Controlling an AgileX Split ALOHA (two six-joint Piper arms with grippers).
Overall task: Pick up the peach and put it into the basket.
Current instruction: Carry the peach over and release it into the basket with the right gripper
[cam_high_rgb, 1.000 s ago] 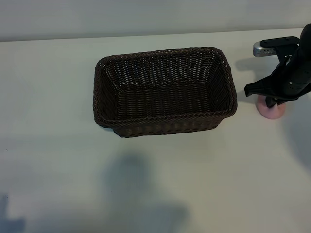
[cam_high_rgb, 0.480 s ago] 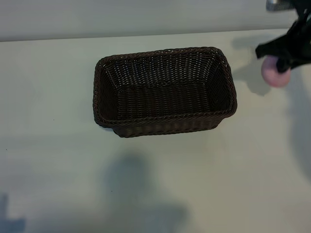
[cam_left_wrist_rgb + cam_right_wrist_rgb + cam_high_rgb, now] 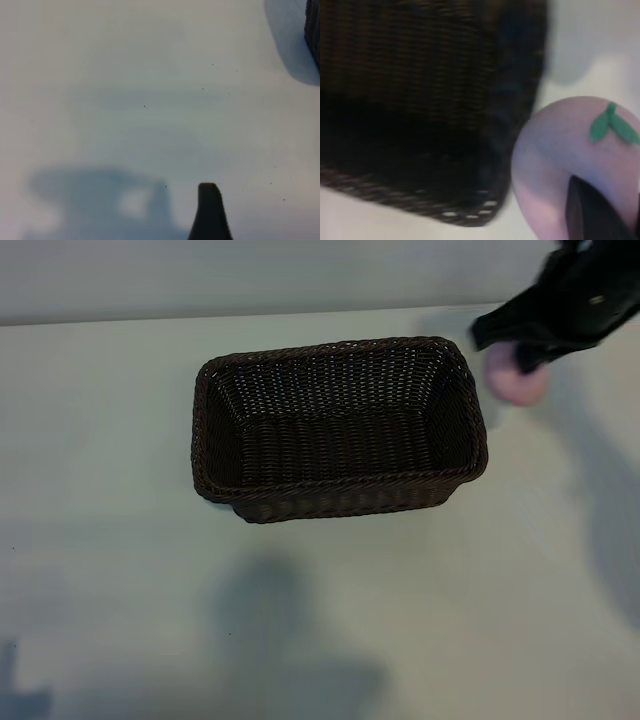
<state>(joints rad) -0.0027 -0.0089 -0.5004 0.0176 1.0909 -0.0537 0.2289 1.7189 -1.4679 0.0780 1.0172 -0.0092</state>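
The pale pink peach [image 3: 516, 382] hangs in the air just beyond the right end of the dark brown wicker basket [image 3: 340, 347], with my right gripper [image 3: 520, 362] shut on it. In the right wrist view the peach [image 3: 555, 150], with its green leaf, sits against one black finger [image 3: 592, 215], and the basket's wall [image 3: 420, 75] is close beside it. The basket holds nothing. My left gripper is out of the exterior view. Its wrist view shows one dark fingertip [image 3: 209, 210] above bare table, with nothing held.
The basket stands in the middle of a pale table [image 3: 320, 620]. A light wall runs along the table's far edge [image 3: 200, 320]. A dark edge [image 3: 314, 30] shows in the corner of the left wrist view.
My right gripper lifted the peach off the table at the right and carried it up and leftward to the basket's right end. The basket has not moved.
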